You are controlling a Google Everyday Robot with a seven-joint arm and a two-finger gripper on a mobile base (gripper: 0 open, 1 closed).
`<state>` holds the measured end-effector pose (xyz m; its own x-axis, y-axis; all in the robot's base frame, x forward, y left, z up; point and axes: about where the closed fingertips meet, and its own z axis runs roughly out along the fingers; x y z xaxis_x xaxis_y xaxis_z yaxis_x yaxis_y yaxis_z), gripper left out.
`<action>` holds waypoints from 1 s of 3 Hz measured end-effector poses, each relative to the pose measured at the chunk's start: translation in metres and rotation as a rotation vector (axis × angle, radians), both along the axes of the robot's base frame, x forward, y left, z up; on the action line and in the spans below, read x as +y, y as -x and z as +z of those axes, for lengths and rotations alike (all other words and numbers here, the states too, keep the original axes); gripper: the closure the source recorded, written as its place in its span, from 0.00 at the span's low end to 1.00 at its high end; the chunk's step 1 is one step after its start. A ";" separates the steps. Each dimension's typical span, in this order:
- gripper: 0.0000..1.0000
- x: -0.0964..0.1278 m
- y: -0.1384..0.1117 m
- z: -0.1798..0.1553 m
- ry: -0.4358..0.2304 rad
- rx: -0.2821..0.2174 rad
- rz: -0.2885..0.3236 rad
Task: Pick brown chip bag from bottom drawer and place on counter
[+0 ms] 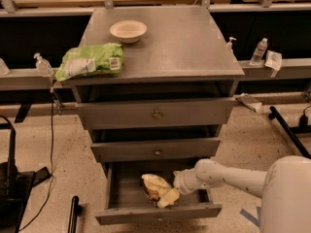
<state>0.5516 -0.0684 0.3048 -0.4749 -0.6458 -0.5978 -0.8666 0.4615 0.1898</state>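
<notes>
The brown chip bag point(158, 190) lies crumpled in the open bottom drawer point(125, 184), near its middle, showing pale cream-yellow edges and a dark brown patch. My gripper point(178, 183) reaches into the drawer from the right on the white arm point(228, 176) and sits against the bag's right side. The gripper's tip is hidden by the wrist and the bag. The grey metal counter point(180, 42) is the top of the cabinet, above the drawers.
A bright green chip bag point(90, 60) and a white bowl point(128, 31) sit on the counter's left half. Two shut drawer fronts with knobs point(156, 114) overhang the bottom drawer. Bottles point(260, 51) stand on side ledges. A black post point(73, 212) stands left of the drawer.
</notes>
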 end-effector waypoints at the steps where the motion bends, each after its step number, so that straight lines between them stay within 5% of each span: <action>1: 0.16 -0.003 0.007 -0.019 -0.003 0.011 0.003; 2: 0.47 -0.003 0.013 -0.025 -0.078 0.000 0.009; 3: 0.70 0.001 0.011 -0.012 -0.284 -0.007 -0.027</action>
